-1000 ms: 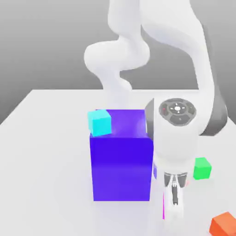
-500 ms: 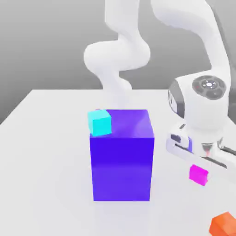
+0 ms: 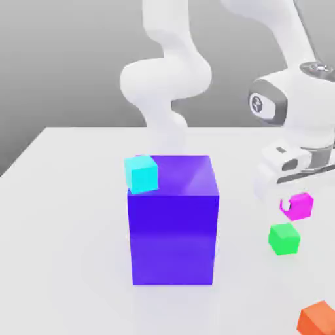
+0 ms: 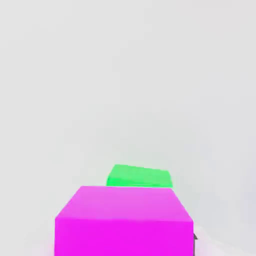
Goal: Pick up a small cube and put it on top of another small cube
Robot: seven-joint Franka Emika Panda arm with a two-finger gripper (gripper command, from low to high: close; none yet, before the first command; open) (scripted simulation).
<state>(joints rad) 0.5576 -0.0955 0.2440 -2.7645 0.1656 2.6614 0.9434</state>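
Magenta catches the eye first in the exterior view: the small cube (image 3: 300,205) hangs in the air, clamped in the gripper (image 3: 298,204) under the white arm's hand, clear of the table (image 3: 65,216) and just above the green cube (image 3: 284,238), a little toward the exterior view's right of it. A gap shows between the two, so nothing is stacked yet. The green cube sits on the table near its edge on the exterior view's right, just beside the big blue-purple block (image 3: 173,222), which carries a small cyan cube (image 3: 142,173) at its near left corner. A small orange cube (image 3: 318,318) lies at the near corner on the exterior view's right, well apart from the work. From the hand view, the magenta cube (image 4: 123,220) looms close, gripped and square to the camera, and the green cube (image 4: 139,176) peeks out from behind its far edge, resting on the pale table (image 4: 125,75); the two do not line up fully, the green one lying partly beyond the held one. By my reckoning the pick is done and the carry is nearly over. What is left is the last small shift to centre the magenta cube over the green one, lowering it until it rests there, and letting go.
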